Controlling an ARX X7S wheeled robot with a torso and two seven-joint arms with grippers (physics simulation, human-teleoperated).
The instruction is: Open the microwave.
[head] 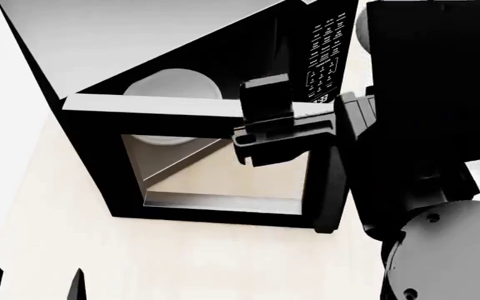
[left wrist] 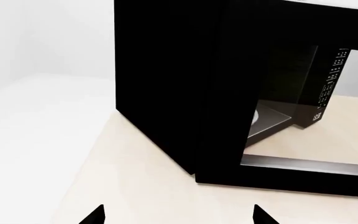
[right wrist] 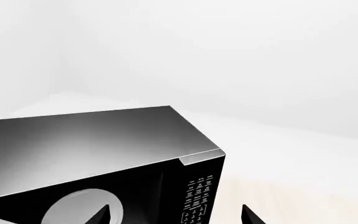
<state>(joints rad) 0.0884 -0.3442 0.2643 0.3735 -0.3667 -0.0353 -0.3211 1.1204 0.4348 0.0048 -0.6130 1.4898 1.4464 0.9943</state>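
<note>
Since the microwave [head: 182,75] on the pale desk [head: 182,262] already has its glass-windowed door [head: 215,169] swung well out from the cavity, with the white turntable [head: 173,84] and keypad [head: 324,56] exposed, I judge the opening largely done; at most a little more swing or a withdrawal remains. Over the door's top edge sits the right tool [head: 277,128], its state hard to tell. Low and apart, the left tool [left wrist: 179,217] is spread, holding nothing

My right arm [head: 427,125] is blocky matte black with a grey rounded joint shell [head: 449,256] bearing small dark screws; my fingertips [left wrist: 95,215] are black wedges.
</note>
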